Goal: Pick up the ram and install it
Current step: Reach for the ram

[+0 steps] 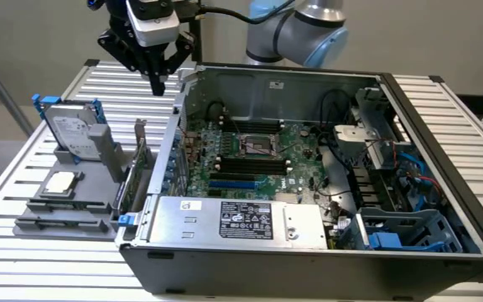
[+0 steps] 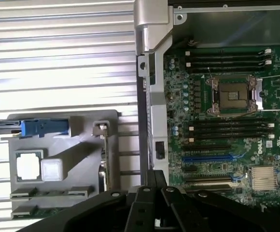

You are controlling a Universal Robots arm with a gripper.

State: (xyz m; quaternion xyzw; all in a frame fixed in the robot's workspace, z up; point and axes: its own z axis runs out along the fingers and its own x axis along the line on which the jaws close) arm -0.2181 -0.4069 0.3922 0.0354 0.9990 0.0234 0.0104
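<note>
Ram [image 2: 34,211] lies in gray holder [image 2: 77,159], closed gripper [image 1: 158,88] hovering apart.

Silver arm [image 1: 313,28] with pale-blue joint caps [image 1: 263,11], black cable [image 1: 224,11], black jaws.

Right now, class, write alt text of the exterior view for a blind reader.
A robot arm's gripper hangs, jaws together and empty, over a slatted table beside an open computer case. A grey parts holder on the exterior view's left carries a hard drive and processor.
</note>
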